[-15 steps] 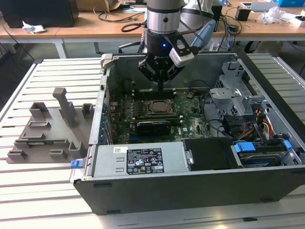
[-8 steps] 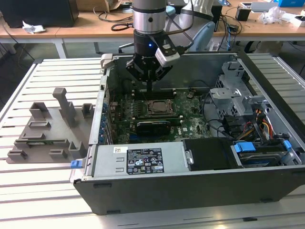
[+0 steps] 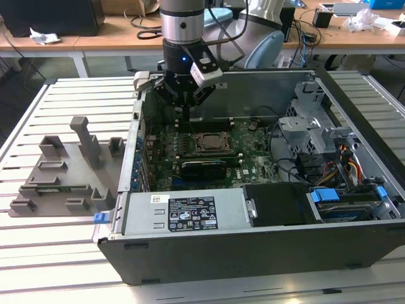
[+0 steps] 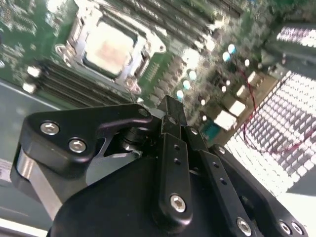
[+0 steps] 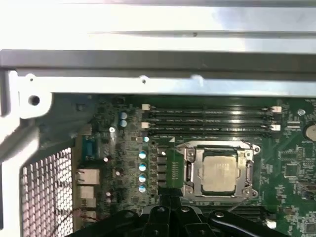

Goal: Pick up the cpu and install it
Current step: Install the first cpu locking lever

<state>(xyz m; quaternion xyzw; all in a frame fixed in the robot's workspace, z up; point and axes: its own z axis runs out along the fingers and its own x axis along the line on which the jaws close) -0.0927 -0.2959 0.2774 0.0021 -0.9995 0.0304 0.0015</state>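
Note:
The cpu, a silver-grey square chip, lies flat inside the silver socket frame on the green motherboard of the open computer case. It also appears in both wrist views. My gripper hangs above the motherboard near the case's rear wall, to the exterior view's left of the socket and apart from the chip. Its black fingers are pressed together with nothing between them; the gripper sits just short of the socket's edge.
A grey plastic tray with upright blocks lies on the slatted table at the exterior view's left. Inside the case are memory slots, a power supply, a drive cage with cables, and a perforated rear panel.

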